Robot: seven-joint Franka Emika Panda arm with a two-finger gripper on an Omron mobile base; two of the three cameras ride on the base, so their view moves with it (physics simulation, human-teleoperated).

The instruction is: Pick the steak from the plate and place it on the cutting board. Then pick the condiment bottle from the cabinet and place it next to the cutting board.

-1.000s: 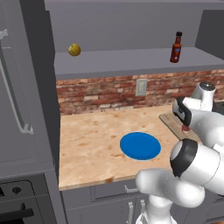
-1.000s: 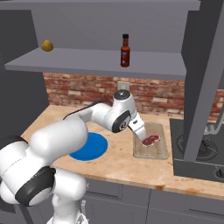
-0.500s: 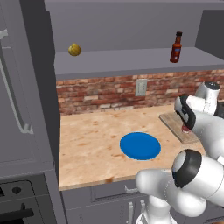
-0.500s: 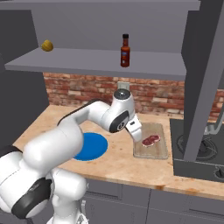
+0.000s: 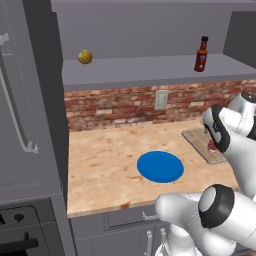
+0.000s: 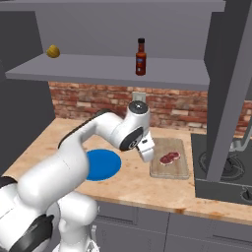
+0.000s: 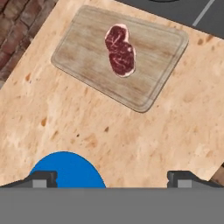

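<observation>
Released, empty end effector above the table; the slim, rigid, dark brown-red condiment bottle on the grey cabinet shelf looks light, best grasped mid-body.

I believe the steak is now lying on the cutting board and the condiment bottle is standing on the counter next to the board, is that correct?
Not quite. The steak does lie on the cutting board, but the condiment bottle stands up on the cabinet shelf, not on the counter beside the board. The right base view shows it plainly.
</observation>
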